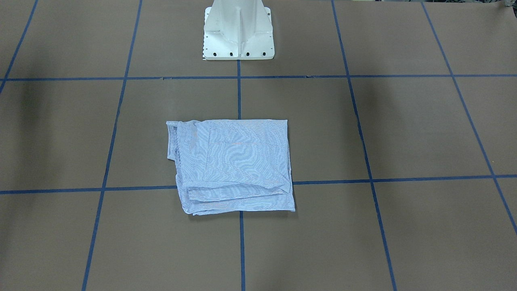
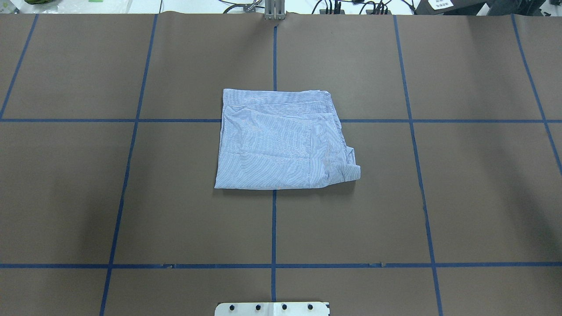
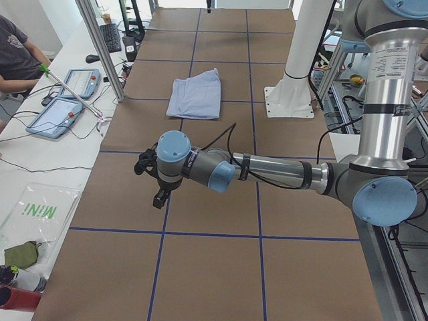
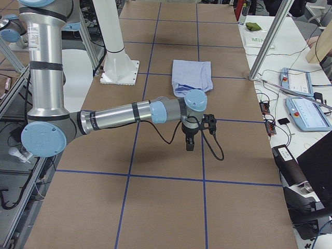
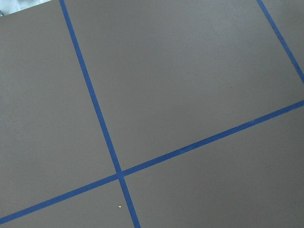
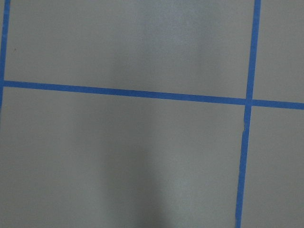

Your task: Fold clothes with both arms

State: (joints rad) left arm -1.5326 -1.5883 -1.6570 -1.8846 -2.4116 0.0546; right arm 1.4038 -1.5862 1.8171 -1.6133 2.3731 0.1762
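The light blue striped shirt (image 1: pixel 234 165) (image 2: pixel 281 140) lies folded into a rough square at the middle of the table, with a cuff or collar edge sticking out on one side. It also shows far off in both side views, shirt (image 3: pixel 195 97) (image 4: pixel 192 77). My left gripper (image 3: pixel 160 199) hangs over bare table well away from it; it shows only in the exterior left view, so I cannot tell its state. My right gripper (image 4: pixel 189 147) likewise hangs over bare table and shows in both side views. Both wrist views hold only brown table and blue tape lines.
The white mounting base (image 1: pixel 237 32) (image 2: pixel 272 308) stands at the robot's side of the table. Along the operators' side run aluminium posts (image 3: pixel 100 50) (image 4: pixel 267 41), teach pendants (image 3: pixel 63 114) (image 4: pixel 306 111) and cables. A seated person (image 3: pixel 17 53) is at the far corner.
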